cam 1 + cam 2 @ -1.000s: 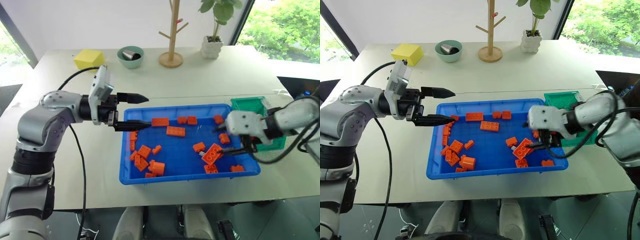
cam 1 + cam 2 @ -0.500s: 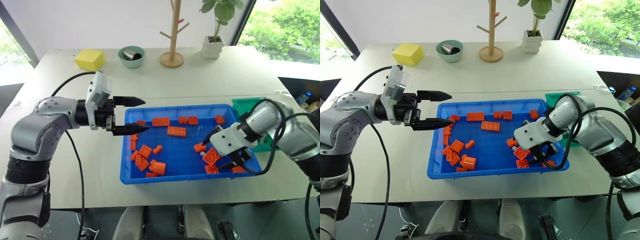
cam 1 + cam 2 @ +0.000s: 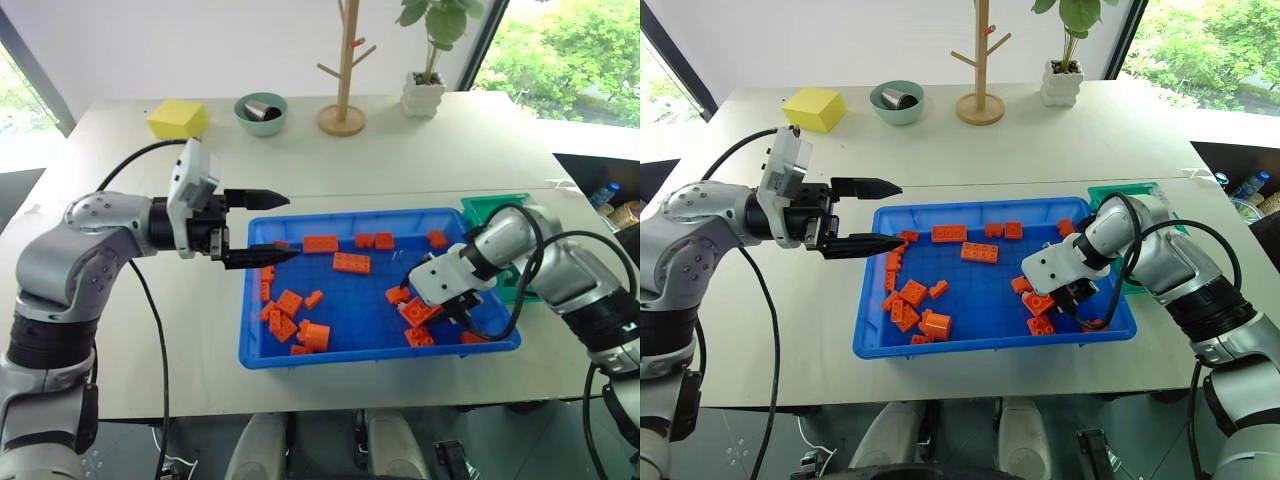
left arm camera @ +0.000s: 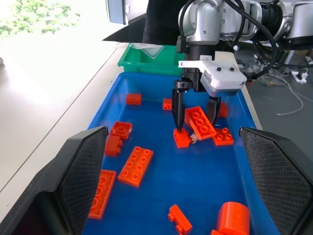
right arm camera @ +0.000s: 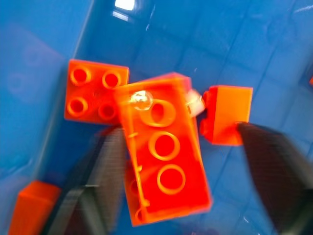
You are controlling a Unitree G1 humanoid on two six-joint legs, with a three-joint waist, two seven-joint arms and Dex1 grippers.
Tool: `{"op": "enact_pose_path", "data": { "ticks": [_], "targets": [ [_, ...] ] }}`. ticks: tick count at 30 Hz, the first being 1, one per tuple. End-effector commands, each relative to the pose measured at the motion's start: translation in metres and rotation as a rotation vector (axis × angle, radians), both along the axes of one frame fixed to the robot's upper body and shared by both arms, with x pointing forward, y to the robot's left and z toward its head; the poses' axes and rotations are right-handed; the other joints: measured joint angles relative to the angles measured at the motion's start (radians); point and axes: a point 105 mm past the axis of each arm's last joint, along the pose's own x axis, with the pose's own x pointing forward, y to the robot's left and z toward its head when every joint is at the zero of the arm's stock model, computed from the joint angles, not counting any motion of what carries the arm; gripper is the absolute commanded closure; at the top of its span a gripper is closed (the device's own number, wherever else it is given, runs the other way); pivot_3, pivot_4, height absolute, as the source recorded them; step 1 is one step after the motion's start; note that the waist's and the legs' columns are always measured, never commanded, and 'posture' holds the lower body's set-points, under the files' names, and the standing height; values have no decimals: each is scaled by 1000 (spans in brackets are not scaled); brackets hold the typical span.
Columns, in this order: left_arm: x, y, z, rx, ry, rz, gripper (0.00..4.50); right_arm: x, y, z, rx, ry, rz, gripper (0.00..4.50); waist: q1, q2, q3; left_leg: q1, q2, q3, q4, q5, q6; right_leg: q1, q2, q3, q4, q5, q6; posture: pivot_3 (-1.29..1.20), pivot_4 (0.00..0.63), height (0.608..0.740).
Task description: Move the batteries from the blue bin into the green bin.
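Right gripper: the right gripper [image 4: 196,111] points down into the blue bin [image 3: 352,350], jaws parted, fingers straddling a long orange brick [image 4: 200,122] that lies tilted over smaller ones. It grasps nothing I can confirm.

Battery: a small pale silver end peeks out from under that long brick, beside a small orange brick [image 4: 182,139] — see the battery [image 5: 195,103] in the right wrist view. Most of it is hidden, so I cannot say how it lies.

Green bin: the green bin [image 3: 490,211] sits just beyond the blue bin's far right corner, close behind the working arm.

Left gripper: the left gripper [image 3: 262,226] hovers level over the blue bin's left rim, jaws spread wide, holding nothing.

Handling: my read is that the battery is small, rigid, smooth metal, light, and round, so it is likely to roll or squirt out of a glancing pinch. It is not fragile.

Where to grip: I'd take it across the middle of the barrel, fingers on opposite sides of its length. The brick above must be pushed aside or avoided first.

Risk: closing here could catch the long brick instead.
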Motion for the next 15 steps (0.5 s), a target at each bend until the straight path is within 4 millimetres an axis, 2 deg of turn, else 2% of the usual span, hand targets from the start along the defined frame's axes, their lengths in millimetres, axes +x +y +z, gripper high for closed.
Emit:
{"op": "enact_pose_path", "data": {
  "ticks": [1, 3, 6, 10, 12, 14, 15],
  "targets": [
    [-1, 1, 11, -11, -51, -1, 0, -4, 7, 13, 49, 17, -5, 3314, 0, 0, 0, 0, 0, 0, 0, 0, 0, 0, 0, 0, 0, 0, 0, 0, 150, 702],
    [0, 1, 11, -11, -52, -1, 0, -3, 9, 17, 64, 18, -15, 3314, -1, 0, 0, 0, 0, 0, 0, 0, 0, 0, 0, 0, 0, 0, 0, 0, 150, 702],
    [1, -1, 11, -15, -56, -5, 0, 10, 10, 26, 85, -33, -50, 3314, -2, 0, 0, 0, 0, 0, 0, 0, 0, 0, 0, 0, 0, 0, 0, 0, 150, 702],
    [2, -2, 12, -17, -61, -8, 0, 48, 18, 36, 186, -151, -181, 3314, -6, 0, 0, 0, 0, 0, 0, 0, 0, 0, 0, 0, 0, 0, 0, 0, 150, 702],
    [3, -2, 12, -17, -63, -8, 0, 67, 18, 35, 210, -197, -270, 3314, -4, 0, 0, 1, 0, 0, 0, 0, 0, 0, 0, 0, 1, 0, 0, 0, 150, 702],
    [3, -2, 12, -18, -66, -7, 0, 75, 14, 29, 202, -202, -323, 3314, -2, 0, 0, 1, 0, 0, 0, 1, -1, 0, 0, 0, 1, 0, 0, 0, 150, 702],
    [3, -2, 12, -18, -67, -7, 0, 76, 12, 25, 196, -190, -341, 2858, 2, 0, 0, 0, 0, 0, 0, 1, -1, 0, 0, 0, 1, 0, 0, 0, 150, 702]
  ]
}}
